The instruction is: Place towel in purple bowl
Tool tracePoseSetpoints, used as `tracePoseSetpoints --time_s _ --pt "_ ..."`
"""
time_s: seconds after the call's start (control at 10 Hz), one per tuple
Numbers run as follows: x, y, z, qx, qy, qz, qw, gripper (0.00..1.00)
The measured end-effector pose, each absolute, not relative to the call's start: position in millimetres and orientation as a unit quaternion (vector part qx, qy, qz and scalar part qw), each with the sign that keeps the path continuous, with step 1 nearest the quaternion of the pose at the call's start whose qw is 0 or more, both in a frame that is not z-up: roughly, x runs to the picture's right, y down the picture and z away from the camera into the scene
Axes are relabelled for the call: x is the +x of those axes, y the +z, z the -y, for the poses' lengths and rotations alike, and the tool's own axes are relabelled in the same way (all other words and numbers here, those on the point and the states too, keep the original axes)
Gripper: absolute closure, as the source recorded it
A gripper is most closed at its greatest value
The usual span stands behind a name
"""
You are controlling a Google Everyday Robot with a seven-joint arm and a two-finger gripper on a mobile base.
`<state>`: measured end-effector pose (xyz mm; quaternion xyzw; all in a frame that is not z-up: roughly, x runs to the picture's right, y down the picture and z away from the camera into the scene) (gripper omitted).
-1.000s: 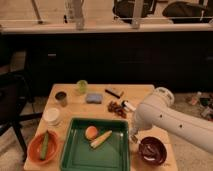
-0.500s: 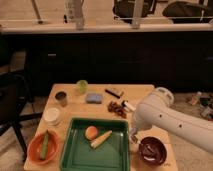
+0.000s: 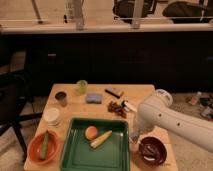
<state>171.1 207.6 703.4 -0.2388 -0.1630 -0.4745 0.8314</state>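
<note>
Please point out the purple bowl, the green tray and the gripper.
purple bowl (image 3: pixel 152 150): camera view, on its inner surface.
green tray (image 3: pixel 80 154): camera view, on its bare floor.
gripper (image 3: pixel 134 143): camera view, low between tray and bowl, on its tip.

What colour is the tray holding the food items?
Green; the tray shows plainly in the camera view. The gripper hangs by its right edge.

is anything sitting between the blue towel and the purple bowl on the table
Partly. The towel lies at the table's back centre, the purple bowl at the front right corner. Between them sit a brown cluster and the robot's own arm; the gripper hangs beside the bowl.
</note>
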Motion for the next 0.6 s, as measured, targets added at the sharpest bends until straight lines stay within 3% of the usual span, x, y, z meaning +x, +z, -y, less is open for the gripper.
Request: tracePoseSetpoints --time_s 0.6 --pt "191 680 -214 -0.249 -0.450 0.147 0.845 1.00"
